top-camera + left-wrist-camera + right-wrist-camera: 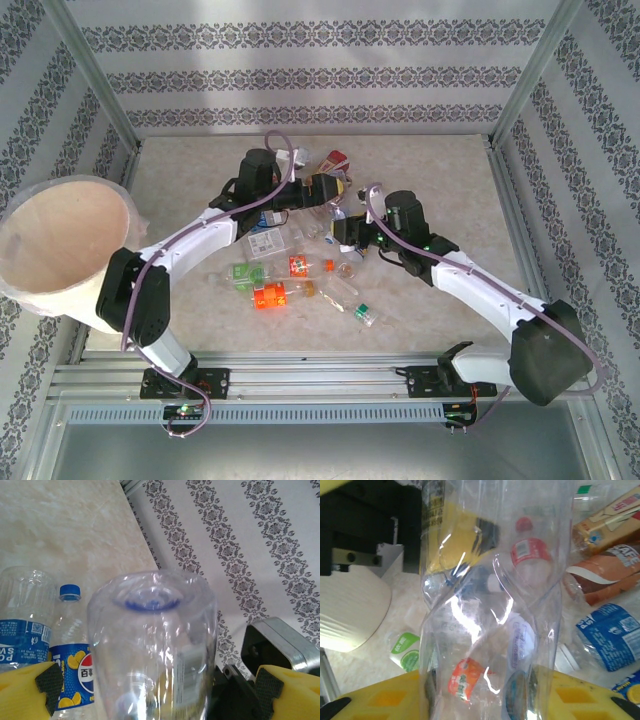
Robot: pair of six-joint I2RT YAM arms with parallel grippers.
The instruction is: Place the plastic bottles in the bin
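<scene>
A large clear bottle (333, 209) hangs above the middle of the table between both grippers. My right gripper (480, 690) is shut on this clear bottle (490, 610), whose wall is dented between the yellow fingers. My left gripper (155, 685) is open around the same bottle (152, 645), with a gap between each pad and the plastic. Several other plastic bottles lie on the table: green-labelled (243, 272), orange-labelled (270, 295), green-capped (362, 313), and two blue-labelled ones (72, 655). The cream-white bin (60, 250) stands at the far left.
Drink cartons and a brown coffee pack (605, 575) lie at the back beside a red-labelled bottle (530, 550). A red-and-white carton (335, 160) sits behind the grippers. Patterned walls and metal frame posts (95, 75) close in the table. The bin's outer wall (350, 610) appears left of the right gripper.
</scene>
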